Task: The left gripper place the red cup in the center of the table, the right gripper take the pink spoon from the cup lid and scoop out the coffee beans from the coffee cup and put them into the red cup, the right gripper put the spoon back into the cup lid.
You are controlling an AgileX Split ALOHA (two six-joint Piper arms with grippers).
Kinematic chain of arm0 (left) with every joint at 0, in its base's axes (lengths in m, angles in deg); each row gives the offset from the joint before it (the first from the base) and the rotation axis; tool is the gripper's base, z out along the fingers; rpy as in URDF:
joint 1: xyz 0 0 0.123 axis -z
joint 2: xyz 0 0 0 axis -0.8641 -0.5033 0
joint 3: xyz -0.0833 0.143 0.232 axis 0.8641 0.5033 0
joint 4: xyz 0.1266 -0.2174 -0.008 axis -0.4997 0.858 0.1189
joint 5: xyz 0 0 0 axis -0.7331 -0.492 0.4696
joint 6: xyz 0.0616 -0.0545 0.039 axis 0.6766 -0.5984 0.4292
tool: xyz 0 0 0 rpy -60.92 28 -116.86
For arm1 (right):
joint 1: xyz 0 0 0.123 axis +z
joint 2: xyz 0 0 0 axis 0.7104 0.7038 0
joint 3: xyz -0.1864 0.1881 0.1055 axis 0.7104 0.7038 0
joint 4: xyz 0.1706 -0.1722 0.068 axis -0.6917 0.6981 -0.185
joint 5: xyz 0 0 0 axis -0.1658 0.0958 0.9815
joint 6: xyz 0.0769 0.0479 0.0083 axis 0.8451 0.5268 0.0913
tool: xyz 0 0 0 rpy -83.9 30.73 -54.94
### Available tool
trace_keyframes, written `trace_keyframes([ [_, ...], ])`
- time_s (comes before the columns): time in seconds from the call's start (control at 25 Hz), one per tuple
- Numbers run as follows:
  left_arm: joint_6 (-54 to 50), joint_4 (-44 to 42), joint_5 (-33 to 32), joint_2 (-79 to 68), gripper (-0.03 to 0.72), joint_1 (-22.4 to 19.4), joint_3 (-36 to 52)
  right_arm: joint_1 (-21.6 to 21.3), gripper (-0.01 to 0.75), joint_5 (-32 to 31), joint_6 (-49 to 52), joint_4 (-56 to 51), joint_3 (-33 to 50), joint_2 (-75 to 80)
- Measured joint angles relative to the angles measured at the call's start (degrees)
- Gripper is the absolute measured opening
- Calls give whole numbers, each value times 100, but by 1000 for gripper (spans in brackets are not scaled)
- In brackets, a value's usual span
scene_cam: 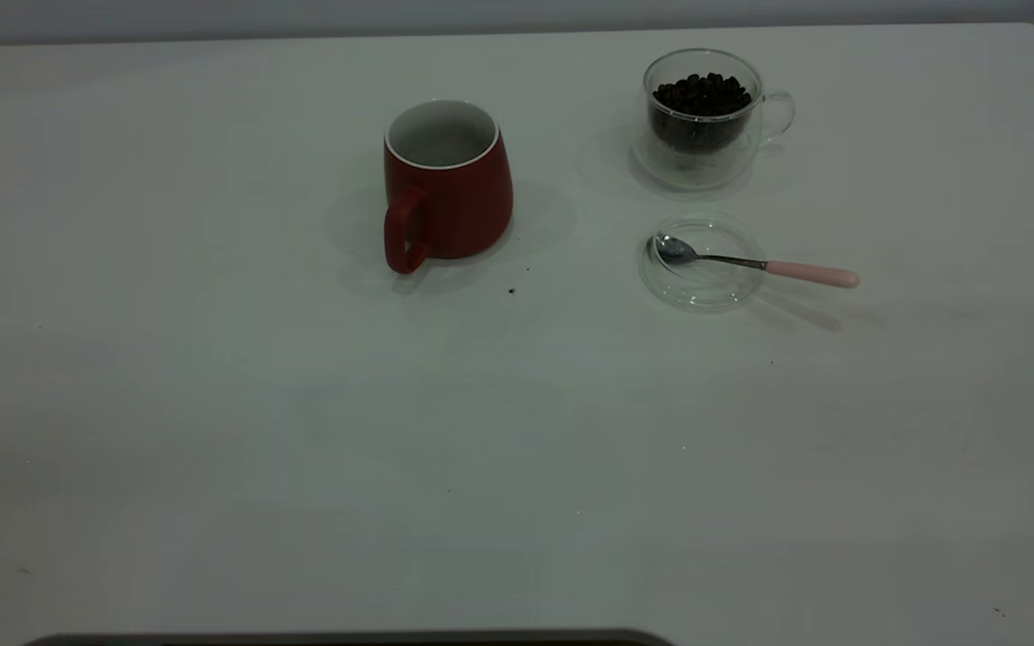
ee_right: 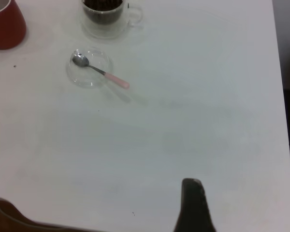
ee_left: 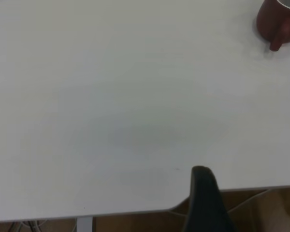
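Note:
The red cup [scene_cam: 447, 184] stands upright on the white table [scene_cam: 517, 449], left of centre toward the back, handle facing front-left, white inside showing. To its right stands the clear coffee cup [scene_cam: 704, 117] with coffee beans [scene_cam: 702, 94] in it. In front of that lies the cup lid [scene_cam: 705, 292], with the pink spoon [scene_cam: 755, 263] resting bowl-in and its handle pointing right. Neither arm shows in the exterior view. My left gripper [ee_left: 201, 170] hangs open over the table edge, far from the red cup [ee_left: 279, 21]. My right gripper [ee_right: 192, 182] is open, well away from the spoon [ee_right: 100, 71] and lid [ee_right: 89, 79].
A few dark specks [scene_cam: 512, 291] lie just in front of the red cup. A dark strip [scene_cam: 346, 639] runs along the near edge of the exterior view. The table's side edge [ee_right: 279, 72] shows in the right wrist view.

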Motion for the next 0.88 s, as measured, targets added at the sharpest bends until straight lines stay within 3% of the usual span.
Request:
trace_keyframes([
  [0.88, 11, 0, 0, 0, 529, 0, 0, 0, 577, 0, 624, 446, 0, -28],
])
